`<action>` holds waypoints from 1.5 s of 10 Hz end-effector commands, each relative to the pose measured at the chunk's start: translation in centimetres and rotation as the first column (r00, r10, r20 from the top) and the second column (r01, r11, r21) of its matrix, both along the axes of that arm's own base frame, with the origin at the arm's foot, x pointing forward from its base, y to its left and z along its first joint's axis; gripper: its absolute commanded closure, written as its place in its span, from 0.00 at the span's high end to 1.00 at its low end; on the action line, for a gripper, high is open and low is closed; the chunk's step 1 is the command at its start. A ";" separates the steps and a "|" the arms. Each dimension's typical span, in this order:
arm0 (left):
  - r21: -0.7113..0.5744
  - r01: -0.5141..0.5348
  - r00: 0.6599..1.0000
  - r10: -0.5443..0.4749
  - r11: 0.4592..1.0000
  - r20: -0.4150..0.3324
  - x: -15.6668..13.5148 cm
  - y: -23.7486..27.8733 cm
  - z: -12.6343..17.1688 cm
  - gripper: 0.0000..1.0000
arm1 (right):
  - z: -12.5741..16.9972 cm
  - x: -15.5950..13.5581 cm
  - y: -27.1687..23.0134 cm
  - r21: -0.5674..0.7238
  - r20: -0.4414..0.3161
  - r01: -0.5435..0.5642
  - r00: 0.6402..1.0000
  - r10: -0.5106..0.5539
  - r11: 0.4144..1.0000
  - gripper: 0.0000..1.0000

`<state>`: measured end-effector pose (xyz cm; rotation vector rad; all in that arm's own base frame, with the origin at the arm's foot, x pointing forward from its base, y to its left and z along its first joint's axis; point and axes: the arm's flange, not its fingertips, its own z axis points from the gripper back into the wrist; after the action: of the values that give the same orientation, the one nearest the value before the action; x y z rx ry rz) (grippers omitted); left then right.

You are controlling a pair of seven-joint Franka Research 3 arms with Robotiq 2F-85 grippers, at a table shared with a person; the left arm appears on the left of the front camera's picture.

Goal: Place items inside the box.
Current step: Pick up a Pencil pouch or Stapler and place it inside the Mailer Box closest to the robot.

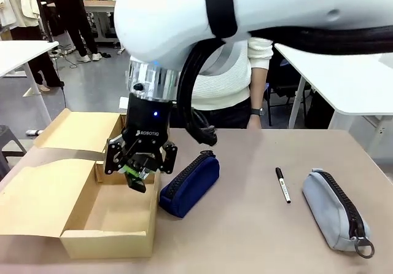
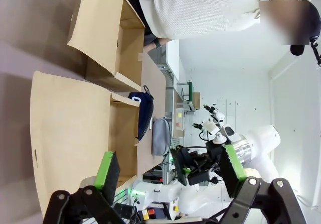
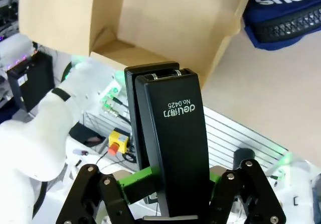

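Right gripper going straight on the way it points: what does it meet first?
Probably the floor of the cardboard box, near its right wall, with the held black stapler touching first; depth is unclear.

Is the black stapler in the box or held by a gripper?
Held: the right gripper is shut on the black stapler, just above the cardboard box.

On table (image 1: 245, 243): box (image 1: 92, 219) at left; pencil pouch (image 1: 190, 185) just beside its right wall; marker pen (image 1: 282, 185) farther right; second pouch (image 1: 334, 209) rightmost; stapler (image 3: 173, 143) above the box's right wall.
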<state>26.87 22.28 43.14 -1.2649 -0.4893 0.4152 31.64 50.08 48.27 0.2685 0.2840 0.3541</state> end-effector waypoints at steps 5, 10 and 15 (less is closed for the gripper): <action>-0.001 0.006 1.000 -0.006 1.000 0.022 -0.1 0.0 0.1 1.00 | -6.0 1.0 8.7 -0.133 0.050 0.075 0.996 -0.069 0.988 0.00; -0.001 0.006 1.000 -0.006 1.000 0.022 -0.1 0.0 0.1 1.00 | -8.2 1.5 10.0 -0.179 0.039 0.087 0.996 -0.082 0.980 0.00; -0.001 0.006 1.000 -0.006 1.000 0.022 -0.1 0.0 0.1 1.00 | -8.5 1.9 10.1 -0.178 0.060 0.133 0.990 -0.124 0.975 1.00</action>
<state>26.86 22.30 43.15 -1.2649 -0.4896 0.4154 33.75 59.41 39.28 0.1198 0.2855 0.2390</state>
